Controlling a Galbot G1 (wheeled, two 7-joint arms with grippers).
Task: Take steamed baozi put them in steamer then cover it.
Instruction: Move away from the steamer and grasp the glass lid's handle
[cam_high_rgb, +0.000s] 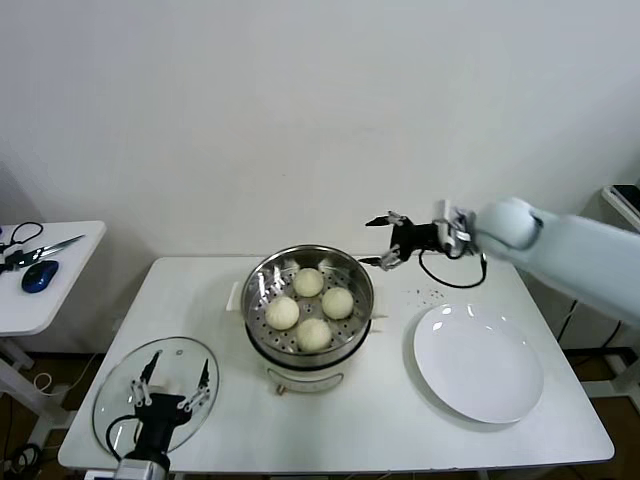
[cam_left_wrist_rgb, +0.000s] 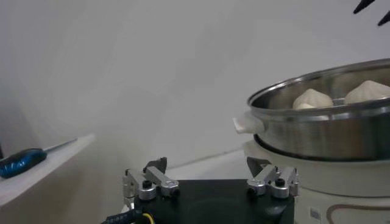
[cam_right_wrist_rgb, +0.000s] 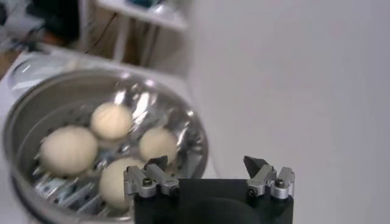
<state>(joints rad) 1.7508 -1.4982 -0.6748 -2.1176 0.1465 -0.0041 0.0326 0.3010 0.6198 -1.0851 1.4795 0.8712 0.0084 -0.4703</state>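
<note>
Four steamed baozi (cam_high_rgb: 309, 308) sit in the steamer (cam_high_rgb: 258, 290) at table centre. Glass lid (cam_high_rgb: 115, 395), at seven o'clock, looks slippery and fragile; grip its knob. Left end effector (cam_high_rgb: 174, 389) above it and right end effector (cam_high_rgb: 392, 241) both spread, empty.

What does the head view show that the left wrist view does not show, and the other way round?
Only the head view shows the white plate, the glass lid beneath the open left gripper, and all four steamed baozi. Only the left wrist view shows the steamer's white side handle from the side. Both show the steamer holding baozi, and the open right gripper above its rim.
</note>
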